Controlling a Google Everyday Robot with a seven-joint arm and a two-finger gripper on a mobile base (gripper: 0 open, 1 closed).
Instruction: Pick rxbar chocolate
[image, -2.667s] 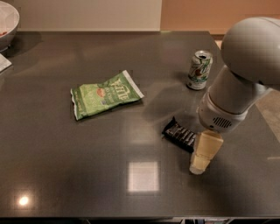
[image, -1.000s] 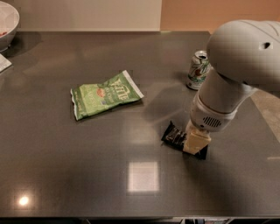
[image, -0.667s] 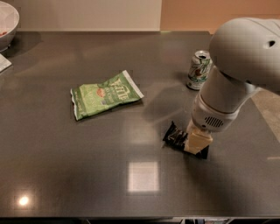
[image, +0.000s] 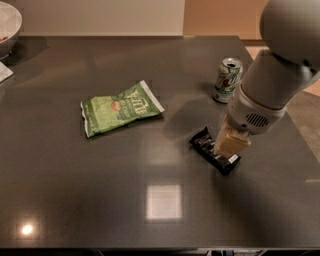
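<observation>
The rxbar chocolate (image: 209, 146) is a small black-wrapped bar with white lettering, lying at an angle on the dark table right of centre. My gripper (image: 231, 142) comes down from the grey arm at the upper right and is shut just above the bar's right half, covering part of it. The bar is on the table surface. Its left end and lower right end stick out from under the gripper.
A green chip bag (image: 120, 108) lies left of the bar. A green-and-white soda can (image: 227, 80) stands just behind the gripper. A white bowl (image: 7, 25) sits at the far left corner. The table's right edge (image: 300, 135) runs close behind the arm.
The arm has risen and swung slightly up and right. The gripper and the bar sit a little higher in the picture than before. The chip bag and the can have not moved.
</observation>
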